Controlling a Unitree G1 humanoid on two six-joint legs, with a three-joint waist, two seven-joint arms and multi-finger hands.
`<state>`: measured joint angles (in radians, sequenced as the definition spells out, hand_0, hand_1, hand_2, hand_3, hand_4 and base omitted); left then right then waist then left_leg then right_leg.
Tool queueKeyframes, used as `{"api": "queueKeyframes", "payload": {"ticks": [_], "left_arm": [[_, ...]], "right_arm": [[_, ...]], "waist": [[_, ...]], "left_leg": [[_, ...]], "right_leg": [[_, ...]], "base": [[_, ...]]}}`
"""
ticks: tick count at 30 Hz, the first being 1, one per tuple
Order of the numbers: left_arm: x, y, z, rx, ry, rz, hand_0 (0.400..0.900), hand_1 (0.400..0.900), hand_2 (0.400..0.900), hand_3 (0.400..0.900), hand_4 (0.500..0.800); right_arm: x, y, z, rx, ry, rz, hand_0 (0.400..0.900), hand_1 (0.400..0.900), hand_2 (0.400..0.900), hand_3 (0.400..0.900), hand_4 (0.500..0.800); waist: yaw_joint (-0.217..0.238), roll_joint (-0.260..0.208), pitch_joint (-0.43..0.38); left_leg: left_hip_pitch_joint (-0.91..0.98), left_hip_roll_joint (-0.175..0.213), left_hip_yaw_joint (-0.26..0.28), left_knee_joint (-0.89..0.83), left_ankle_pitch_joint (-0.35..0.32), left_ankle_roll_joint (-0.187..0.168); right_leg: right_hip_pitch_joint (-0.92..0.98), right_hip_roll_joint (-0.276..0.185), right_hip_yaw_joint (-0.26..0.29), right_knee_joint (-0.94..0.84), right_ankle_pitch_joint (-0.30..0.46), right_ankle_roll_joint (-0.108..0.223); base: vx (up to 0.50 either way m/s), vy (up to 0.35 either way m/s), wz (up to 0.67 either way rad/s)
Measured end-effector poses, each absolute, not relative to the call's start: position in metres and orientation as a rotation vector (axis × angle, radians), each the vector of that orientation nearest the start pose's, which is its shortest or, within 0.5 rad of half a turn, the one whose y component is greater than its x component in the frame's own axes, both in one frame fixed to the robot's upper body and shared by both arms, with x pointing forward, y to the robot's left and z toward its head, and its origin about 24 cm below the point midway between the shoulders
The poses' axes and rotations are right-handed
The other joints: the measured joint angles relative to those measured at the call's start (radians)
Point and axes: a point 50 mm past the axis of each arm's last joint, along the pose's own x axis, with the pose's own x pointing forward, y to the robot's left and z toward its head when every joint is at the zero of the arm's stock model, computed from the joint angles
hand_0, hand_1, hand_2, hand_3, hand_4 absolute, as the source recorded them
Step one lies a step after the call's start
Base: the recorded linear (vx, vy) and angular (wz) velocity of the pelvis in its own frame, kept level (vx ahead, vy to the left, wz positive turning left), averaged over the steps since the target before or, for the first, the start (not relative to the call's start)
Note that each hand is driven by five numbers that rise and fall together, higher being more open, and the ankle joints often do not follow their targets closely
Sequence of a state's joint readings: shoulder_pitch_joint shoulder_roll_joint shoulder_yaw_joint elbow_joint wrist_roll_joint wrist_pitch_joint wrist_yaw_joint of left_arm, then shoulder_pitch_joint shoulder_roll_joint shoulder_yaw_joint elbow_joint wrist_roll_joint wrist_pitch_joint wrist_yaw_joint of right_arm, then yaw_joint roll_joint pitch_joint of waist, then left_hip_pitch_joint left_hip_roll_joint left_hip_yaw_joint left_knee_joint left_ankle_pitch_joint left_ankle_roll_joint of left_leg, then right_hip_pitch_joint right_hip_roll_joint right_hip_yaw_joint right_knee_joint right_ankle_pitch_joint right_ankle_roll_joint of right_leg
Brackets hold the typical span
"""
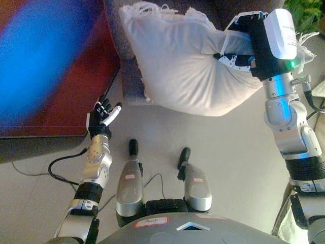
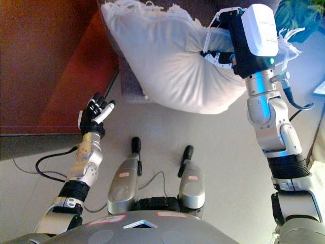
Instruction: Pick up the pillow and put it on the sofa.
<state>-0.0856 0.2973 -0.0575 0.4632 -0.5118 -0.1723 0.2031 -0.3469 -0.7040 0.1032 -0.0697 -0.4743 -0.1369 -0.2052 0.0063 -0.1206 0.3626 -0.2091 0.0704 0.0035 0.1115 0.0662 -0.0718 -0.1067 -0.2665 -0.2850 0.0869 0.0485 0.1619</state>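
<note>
A white fringed pillow (image 1: 177, 61) hangs at the front edge of the dark grey sofa (image 1: 131, 76), its upper part over the seat and its lower part over the floor. My right hand (image 1: 238, 51) is shut on the pillow's right side, fingers pinching the cloth; it also shows in the right eye view (image 2: 223, 48). My left hand (image 1: 103, 116) is open and empty at the lower left, fingers straight, apart from the pillow and above the floor.
A dark red-brown cabinet (image 2: 56, 66) stands at the left, close to the sofa's left edge. A green plant (image 1: 307, 15) is at the top right. Pale floor (image 1: 223, 152) lies in front of the sofa.
</note>
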Motion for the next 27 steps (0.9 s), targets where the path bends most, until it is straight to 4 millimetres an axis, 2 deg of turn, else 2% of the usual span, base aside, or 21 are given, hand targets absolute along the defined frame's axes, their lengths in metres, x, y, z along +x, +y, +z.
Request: {"api": "queueKeyframes", "payload": {"ticks": [4,6,7,9,10,12,15,17,23,24,25,27], "left_arm": [[0.245,0.232,-0.023,-0.158,0.243,0.290,0.900,0.900,0.900,0.900,0.800],[0.243,0.230,-0.025,-0.155,0.249,0.257,0.900,0.900,0.900,0.900,0.800],[0.240,0.229,-0.027,-0.151,0.264,0.232,0.900,0.900,0.900,0.900,0.800],[0.237,0.228,-0.029,-0.144,0.272,0.210,0.900,0.900,0.900,0.900,0.800],[0.235,0.227,-0.030,-0.143,0.275,0.191,0.900,0.900,0.900,0.900,0.800],[0.235,0.224,-0.029,-0.138,0.274,0.160,0.900,0.900,0.900,0.900,0.800],[0.233,0.224,-0.029,-0.132,0.278,0.137,0.900,0.900,0.900,0.900,0.800],[0.230,0.227,-0.030,-0.127,0.287,0.140,0.900,0.900,0.900,0.900,0.800],[0.233,0.230,-0.027,-0.104,0.288,0.094,0.900,0.900,0.900,0.900,0.800],[0.233,0.229,-0.027,-0.101,0.289,0.085,0.900,0.900,0.900,0.900,0.800],[0.233,0.228,-0.027,-0.101,0.290,0.076,0.900,0.900,0.900,0.900,0.800],[0.233,0.227,-0.027,-0.094,0.293,0.065,0.900,0.900,0.900,0.900,0.800]], "right_arm": [[0.304,-0.221,0.193,-1.102,-0.570,-0.044,0.400,0.400,0.400,0.400,0.500],[0.325,-0.235,0.188,-1.086,-0.449,-0.032,0.400,0.400,0.400,0.400,0.500],[0.342,-0.245,0.185,-1.090,-0.357,-0.032,0.400,0.400,0.400,0.400,0.500],[0.355,-0.252,0.182,-1.101,-0.273,-0.039,0.400,0.400,0.400,0.400,0.500],[0.369,-0.260,0.180,-1.121,-0.186,-0.057,0.400,0.400,0.400,0.400,0.500],[0.378,-0.274,0.176,-1.143,-0.085,-0.096,0.400,0.400,0.400,0.400,0.500],[0.381,-0.299,0.172,-1.133,0.052,-0.192,0.400,0.400,0.400,0.400,0.500],[0.383,-0.305,0.176,-1.103,0.078,-0.231,0.400,0.400,0.400,0.400,0.500],[0.380,-0.337,0.201,-1.075,0.159,-0.425,0.400,0.400,0.400,0.400,0.500],[0.379,-0.340,0.205,-1.079,0.172,-0.454,0.767,0.767,0.767,0.767,0.720],[0.378,-0.344,0.208,-1.086,0.182,-0.472,0.900,0.900,0.900,0.900,0.800],[0.376,-0.349,0.212,-1.099,0.188,-0.505,0.900,0.900,0.900,0.900,0.800]], "waist": [[0.009,-0.005,-0.048],[0.014,-0.012,-0.081],[0.028,-0.014,-0.095],[0.030,-0.014,-0.103],[0.047,-0.014,-0.107],[0.071,-0.011,-0.109],[0.107,-0.004,-0.113],[0.118,0.001,-0.116],[0.173,0.028,-0.121],[0.185,0.035,-0.120],[0.191,0.040,-0.121],[0.197,0.048,-0.121]], "left_leg": [[0.038,0.002,0.001,-0.028,-0.003,-0.005],[0.044,0.007,0.001,-0.034,-0.004,-0.009],[0.053,0.009,0.001,-0.039,-0.003,-0.010],[0.054,0.010,-0.005,-0.042,-0.002,-0.012],[0.051,0.012,-0.009,-0.044,-0.001,-0.015],[0.042,0.015,-0.021,-0.047,0.002,-0.018],[0.012,0.013,-0.055,-0.058,0.013,-0.023],[0.002,0.011,-0.065,-0.061,0.014,-0.024],[-0.023,0.009,-0.110,-0.077,0.024,-0.032],[-0.026,0.009,-0.113,-0.081,0.027,-0.033],[-0.029,0.009,-0.119,-0.086,0.031,-0.034],[-0.036,0.007,-0.131,-0.094,0.038,-0.034]], "right_leg": [[0.047,0.009,-0.009,-0.043,0.004,0.001],[0.056,0.015,-0.014,-0.053,0.004,0.001],[0.065,0.017,-0.019,-0.058,0.004,0.000],[0.072,0.020,-0.024,-0.064,0.004,0.000],[0.073,0.024,-0.028,-0.071,0.005,-0.002],[0.074,0.029,-0.040,-0.081,0.008,-0.004],[0.073,0.032,-0.076,-0.104,0.009,-0.004],[0.075,0.034,-0.090,-0.113,0.009,-0.005],[0.089,0.046,-0.139,-0.148,0.009,-0.004],[0.089,0.048,-0.143,-0.151,0.009,-0.005],[0.088,0.049,-0.149,-0.154,0.009,-0.005],[0.088,0.050,-0.160,-0.158,0.009,-0.005]], "base": [[0.06,-0.035,0.08],[0.05,-0.040,0.15],[0.06,-0.053,0.20],[0.07,-0.052,0.22],[0.06,-0.058,0.28],[0.07,-0.060,0.29],[0.06,-0.056,0.31],[0.06,-0.063,0.29],[0.03,-0.057,0.22],[0.02,-0.041,0.19],[0.03,-0.032,0.17],[0.05,-0.027,0.17]]}}
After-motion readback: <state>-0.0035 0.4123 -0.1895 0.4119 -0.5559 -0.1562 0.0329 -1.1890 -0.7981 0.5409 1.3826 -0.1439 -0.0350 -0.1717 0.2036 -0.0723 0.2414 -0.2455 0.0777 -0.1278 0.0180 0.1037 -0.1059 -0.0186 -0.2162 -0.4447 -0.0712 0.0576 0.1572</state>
